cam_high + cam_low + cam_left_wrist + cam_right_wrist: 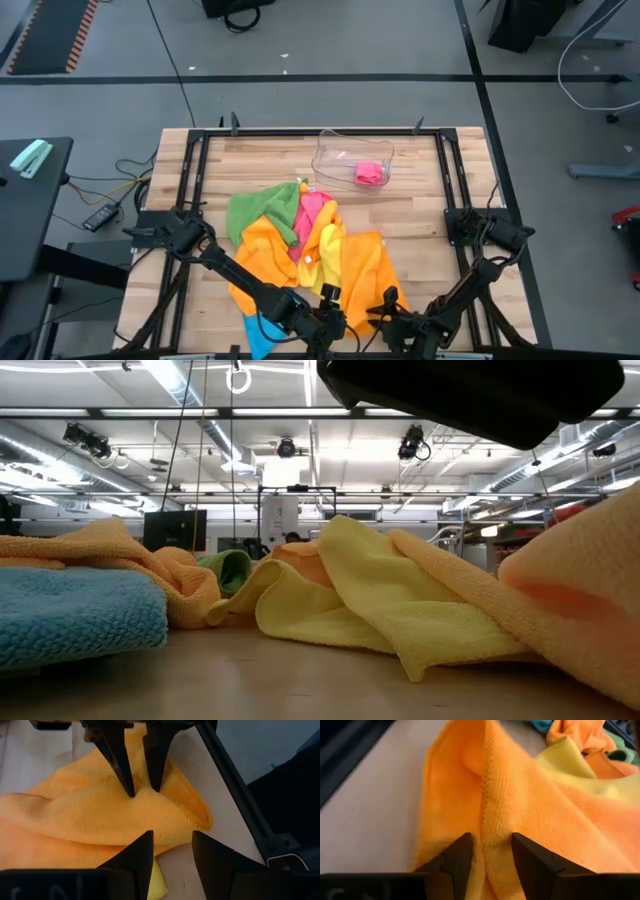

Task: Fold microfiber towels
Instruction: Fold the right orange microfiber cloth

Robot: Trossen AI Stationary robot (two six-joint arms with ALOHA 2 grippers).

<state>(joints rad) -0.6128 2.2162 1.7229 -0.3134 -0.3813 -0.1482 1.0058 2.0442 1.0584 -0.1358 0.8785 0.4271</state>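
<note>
orange towel (530,805) fold between right gripper (487,855) fingers; left gripper (170,855) narrow, empty

Grey floor (330,40), black cables (110,185), ceiling strip lights (160,375), exposed ducts (215,435)

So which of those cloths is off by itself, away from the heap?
The pink cloth in the clear tray at the table's far side; all the others lie piled together.
</note>
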